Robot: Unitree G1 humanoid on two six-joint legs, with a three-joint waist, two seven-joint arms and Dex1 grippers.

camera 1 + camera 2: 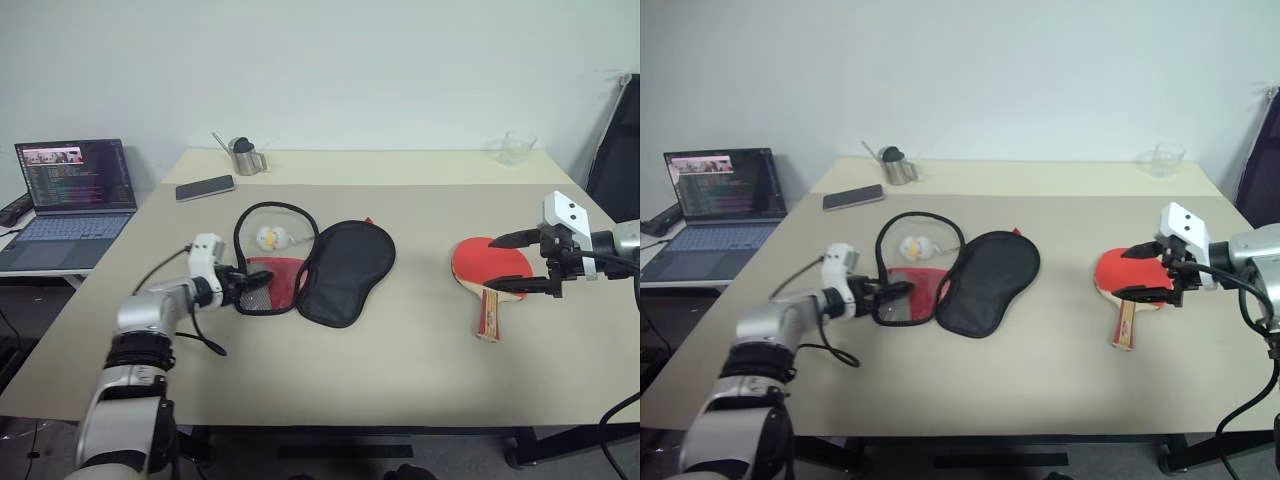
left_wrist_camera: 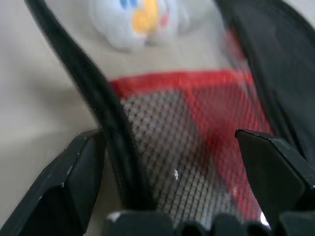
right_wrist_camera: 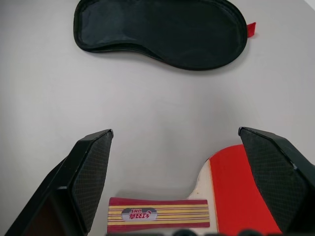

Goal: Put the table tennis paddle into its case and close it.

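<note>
**A:** Left wrist view first: what are the fingers doing?

**B:** The left gripper (image 2: 170,167) has its two black fingers (image 2: 64,189) spread wide apart. Between them sit the black rim and the red-and-mesh panel of the case (image 2: 197,147); the rim runs just beside one finger. I can't tell if anything touches. The white fluffy charm (image 2: 135,19) lies beyond.

**A:** And the other arm?

**B:** The right gripper (image 3: 174,182) is also spread wide, holding nothing. It hangs above the table tennis paddle (image 1: 490,270), whose striped handle shows between the fingers with the red face next to one of them.

**A:** Where do things lie on the table (image 1: 400,370)?

**B:** The case is opened out at centre-left, its black half folded flat to the robot's right, the charm inside the rim loop. The paddle lies well apart on the right, red face up, handle toward the robot. Along the far edge: a phone (image 1: 205,187), a metal cup (image 1: 245,157) and a clear glass (image 1: 517,148). A laptop (image 1: 75,200) sits off to the left.
</note>
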